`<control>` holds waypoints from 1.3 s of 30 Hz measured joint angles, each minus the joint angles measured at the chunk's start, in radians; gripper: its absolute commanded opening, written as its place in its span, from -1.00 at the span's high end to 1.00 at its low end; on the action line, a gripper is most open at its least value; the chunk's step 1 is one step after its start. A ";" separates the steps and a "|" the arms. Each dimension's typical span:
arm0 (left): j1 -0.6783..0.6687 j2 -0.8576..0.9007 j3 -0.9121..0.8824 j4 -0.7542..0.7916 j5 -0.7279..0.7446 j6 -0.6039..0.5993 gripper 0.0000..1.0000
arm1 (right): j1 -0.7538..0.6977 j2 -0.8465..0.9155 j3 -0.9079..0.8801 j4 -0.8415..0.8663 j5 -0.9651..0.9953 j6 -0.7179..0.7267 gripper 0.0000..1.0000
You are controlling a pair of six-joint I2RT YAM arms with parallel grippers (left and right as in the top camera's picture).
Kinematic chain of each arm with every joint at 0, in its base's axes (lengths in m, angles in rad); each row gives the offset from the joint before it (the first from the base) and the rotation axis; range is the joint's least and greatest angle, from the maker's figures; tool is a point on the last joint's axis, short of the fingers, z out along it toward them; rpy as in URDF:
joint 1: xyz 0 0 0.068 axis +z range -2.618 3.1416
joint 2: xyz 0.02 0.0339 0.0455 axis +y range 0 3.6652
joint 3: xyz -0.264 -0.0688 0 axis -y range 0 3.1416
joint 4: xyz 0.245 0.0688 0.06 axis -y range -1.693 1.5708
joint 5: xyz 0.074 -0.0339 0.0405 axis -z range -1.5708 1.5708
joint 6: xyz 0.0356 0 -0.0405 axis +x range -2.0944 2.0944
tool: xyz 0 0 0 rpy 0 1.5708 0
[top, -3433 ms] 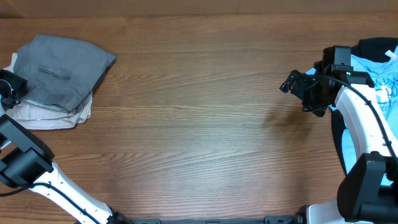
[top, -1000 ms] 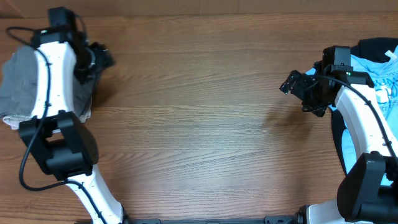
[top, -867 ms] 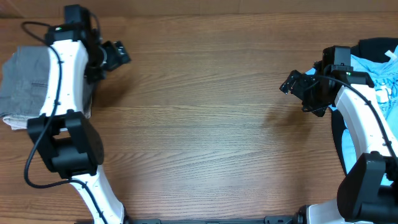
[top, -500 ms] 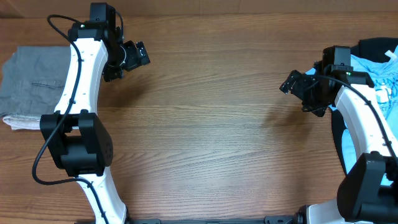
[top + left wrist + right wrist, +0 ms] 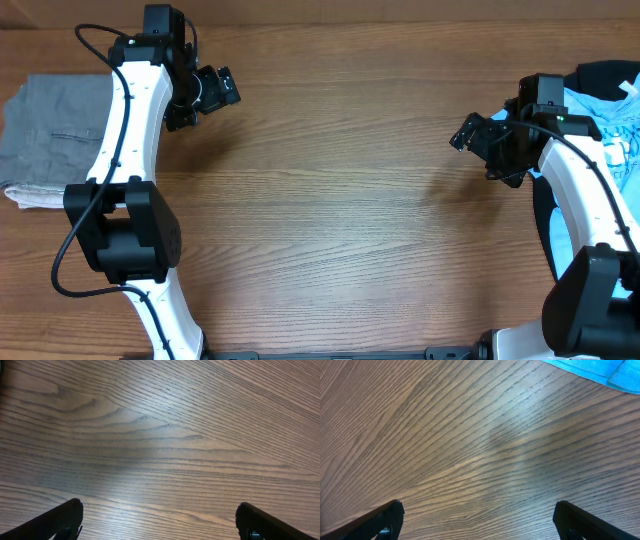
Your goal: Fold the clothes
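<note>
The clothes, grey shorts [image 5: 50,128], lie folded flat at the table's far left with the slit pocket facing up. My left gripper [image 5: 210,98] hangs to the right of the pile, apart from it, open and empty. In the left wrist view only bare wood lies between its fingertips [image 5: 70,514], and the left gripper [image 5: 159,512] holds nothing. My right gripper [image 5: 482,150] is open over bare wood at the right side. In the right wrist view the right gripper [image 5: 479,510] is likewise empty, its jaws wide apart.
A beige garment [image 5: 30,197] lies under the grey shorts, showing along their front edge. Light blue clothing [image 5: 600,115] over dark fabric [image 5: 545,215] is piled at the far right edge; a corner of the blue cloth [image 5: 592,367] shows in the right wrist view.
My left arm has swung right, off the grey shorts, and stopped over bare wood; it has been still for the last half second. The right arm has not moved.
</note>
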 measured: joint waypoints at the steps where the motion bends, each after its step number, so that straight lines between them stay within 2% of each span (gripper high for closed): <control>1: 0.000 0.000 0.000 0.000 0.000 0.000 -1.00 | 0.000 0.000 0.000 0.000 0.000 0.000 -1.00; 31: 0.000 0.000 0.000 0.000 0.000 0.000 -1.00 | 0.002 -0.003 0.000 0.000 0.000 0.000 -1.00; 35: 0.000 0.000 0.000 0.000 0.000 0.000 -1.00 | 0.008 -0.063 0.000 -0.001 0.000 0.000 -1.00; 39: 0.000 0.000 0.000 0.000 0.000 0.000 -1.00 | 0.013 -0.217 0.000 -0.001 0.000 0.000 -1.00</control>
